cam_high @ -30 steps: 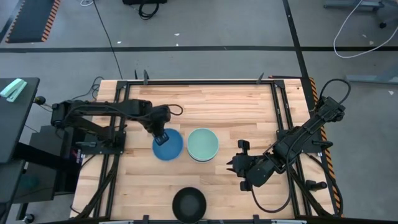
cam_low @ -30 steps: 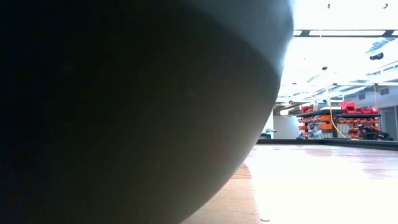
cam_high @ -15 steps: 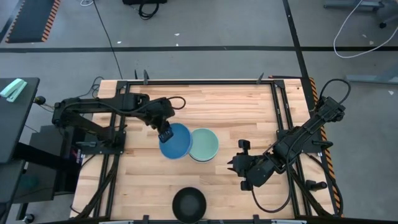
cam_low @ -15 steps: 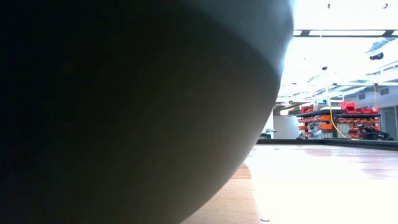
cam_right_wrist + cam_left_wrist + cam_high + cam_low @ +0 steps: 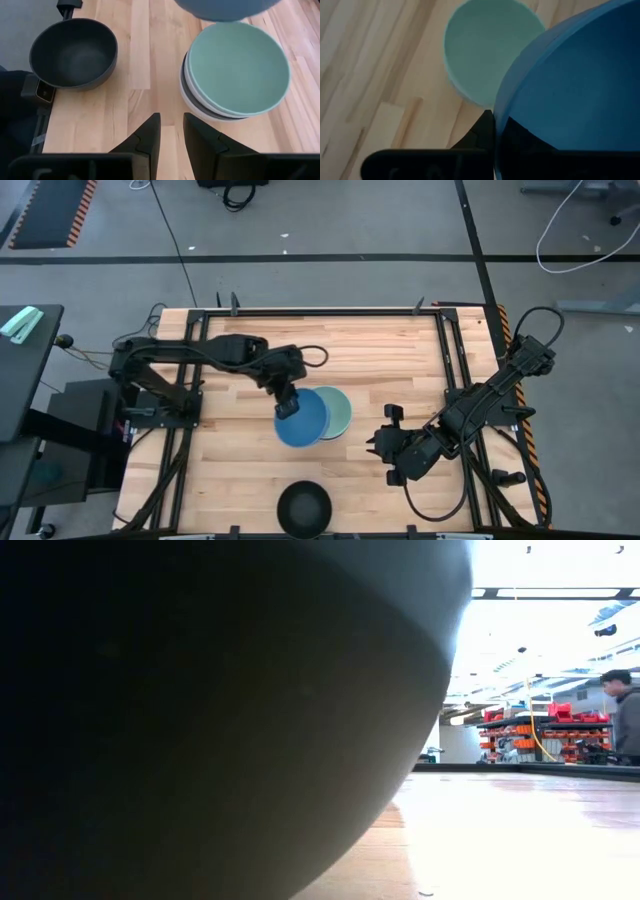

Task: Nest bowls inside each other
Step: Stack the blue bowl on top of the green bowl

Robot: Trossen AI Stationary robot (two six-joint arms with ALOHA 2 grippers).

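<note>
My left gripper (image 5: 288, 406) is shut on the blue bowl (image 5: 306, 423), which hangs in the air and overlaps the left part of the mint green bowl (image 5: 338, 411). In the right wrist view the mint green bowl (image 5: 237, 67) sits on top of a nested stack with white and black bowls under it, and the blue bowl's underside (image 5: 225, 7) hovers over its far edge. A single black bowl (image 5: 304, 508) stands on its base near the table's near edge. My right gripper (image 5: 384, 446) waits open, held up, to the right of the stack. My left gripper holds the blue bowl by its rim (image 5: 496, 107) on the bowl's left side, one finger (image 5: 482, 132) outside the wall and the other inside. The fingers come from above, pointing down. The bowl is lifted clear of the table, roughly level.
The single black bowl (image 5: 74, 52) stands so close to the low camera that it blocks most of that view (image 5: 200, 720). A person (image 5: 625, 710) shows far behind the table. Bare wood lies toward the far edge and right of the stack (image 5: 400, 360).
My left gripper has lifted the blue bowl off the table and carried it toward the table's right, slightly nearer, until it overlaps the mint green bowl. The stack, the single black bowl and my right arm have kept still.
</note>
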